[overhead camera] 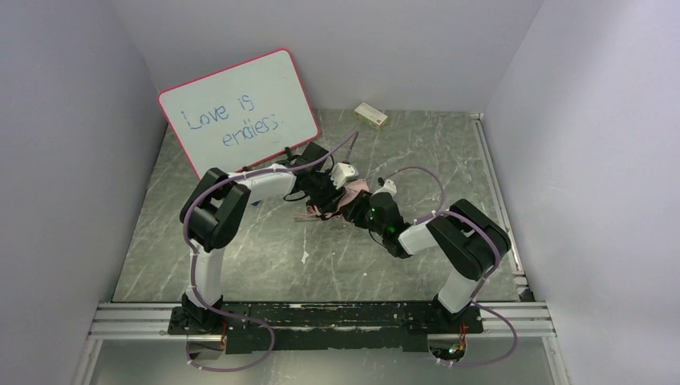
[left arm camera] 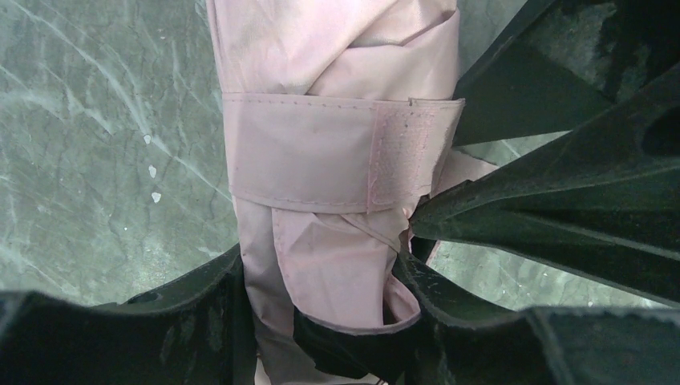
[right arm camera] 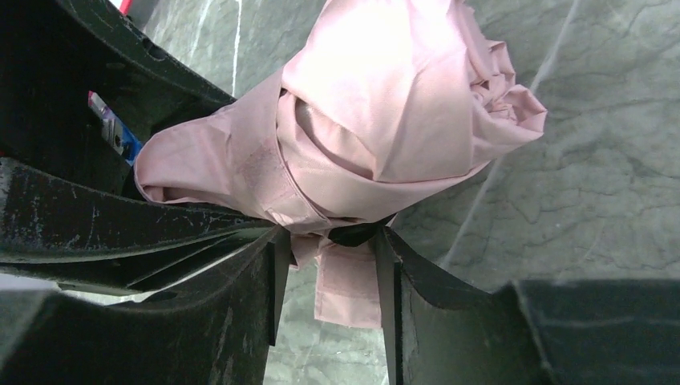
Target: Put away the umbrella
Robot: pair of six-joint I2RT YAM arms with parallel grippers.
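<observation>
The umbrella (overhead camera: 354, 192) is folded into a pale pink bundle at mid table, held between both grippers. In the left wrist view its pink strap (left arm camera: 321, 152) runs round the bundle (left arm camera: 337, 48) with the velcro patch to the right. My left gripper (left arm camera: 321, 269) is shut on the bundle's lower part, one finger on each side. The right gripper's dark fingers (left arm camera: 561, 200) reach in from the right, at the strap's end. In the right wrist view my right gripper (right arm camera: 329, 237) clasps the crumpled canopy (right arm camera: 385, 104), and the strap's loose end (right arm camera: 345, 281) hangs between its fingers.
A pink-framed whiteboard (overhead camera: 240, 108) with blue writing leans at the back left. A small white box (overhead camera: 371, 115) lies at the back. A metal rail (overhead camera: 497, 200) runs along the table's right edge. Grey walls close in three sides.
</observation>
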